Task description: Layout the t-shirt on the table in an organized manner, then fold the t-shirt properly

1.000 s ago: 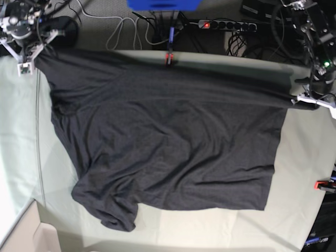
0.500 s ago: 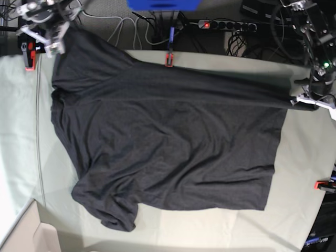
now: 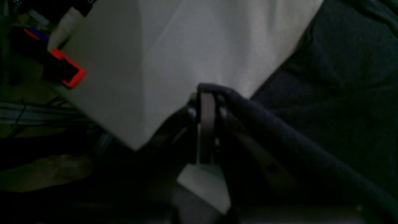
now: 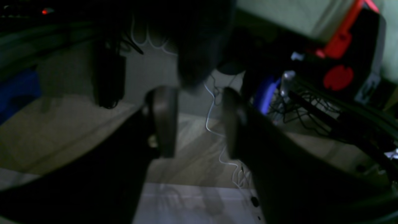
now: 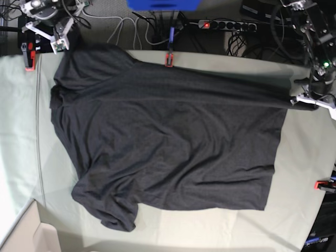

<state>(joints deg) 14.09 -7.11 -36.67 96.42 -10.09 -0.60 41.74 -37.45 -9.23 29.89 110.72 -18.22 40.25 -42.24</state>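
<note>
A: Where do we find the t-shirt [image 5: 168,142]?

B: Spread flat across the middle of the table [image 5: 21,115], its hem toward the left gripper [image 5: 307,100] and its collar end toward the right gripper [image 5: 47,37]. One sleeve lies bunched at the shirt's near corner, well away from both grippers.

A: And the left gripper?

B: Its jaws are clamped tight on a corner of the shirt's hem — in the wrist view the dark cloth [image 3: 279,130] folds over the fingertips [image 3: 206,105], with pale table fabric [image 3: 174,56] beyond and a red clamp [image 3: 70,70] at the table's edge.

A: The right one?

B: Its fingers [image 4: 164,118] stand apart with floor and white cable [image 4: 214,124] showing between them. A dark fold of shirt [image 4: 199,40] hangs just above the gap; the picture is blurred, so we cannot tell whether cloth touches a finger — nothing looks pinched. In the base view it sits past the shirt's far shoulder corner, beside another red clamp [image 5: 30,55].
</note>
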